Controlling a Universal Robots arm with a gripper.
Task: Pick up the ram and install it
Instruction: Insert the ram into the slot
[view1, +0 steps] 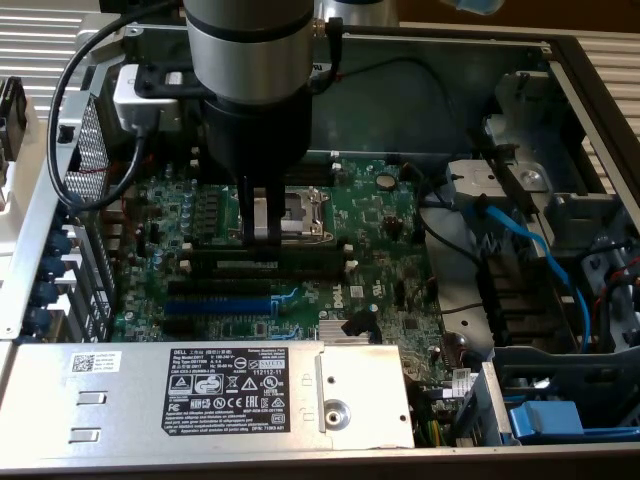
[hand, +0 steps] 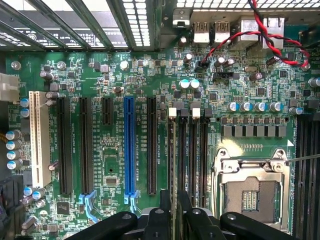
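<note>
Open desktop case (view1: 560, 60) with its side panel off, green motherboard (view1: 380, 215) lying flat inside: that is your working ground. Your gripper (view1: 265, 235) hangs straight down over the bank of long black memory slots (view1: 200, 270) just beside the processor socket (view1: 300, 210). Its jaws stand a narrow way apart and, as far as you can judge, close on nothing. The ram (view1: 270, 263) lies directly beneath the fingertips, low in one of those slots and apparently seated, though you cannot tell whether the end clips have latched. Its long axis runs from the exterior view's left to the exterior view's right, parallel to the blue slot (view1: 220, 303) nearer the power supply (view1: 230, 385). In the wrist view you see the same relation edge-on. The ram (hand: 174, 160) shows as a thin line running away from the gripper (hand: 174, 200), which straddles it with one finger on each flat side. The socket (hand: 250, 192) sits close by and the blue slot (hand: 129, 145) lies a few slots off (both run the same way as the stick). So the stick lies below the tool, not off to a side, and the jaw gap crosses its thin dimension.
</note>
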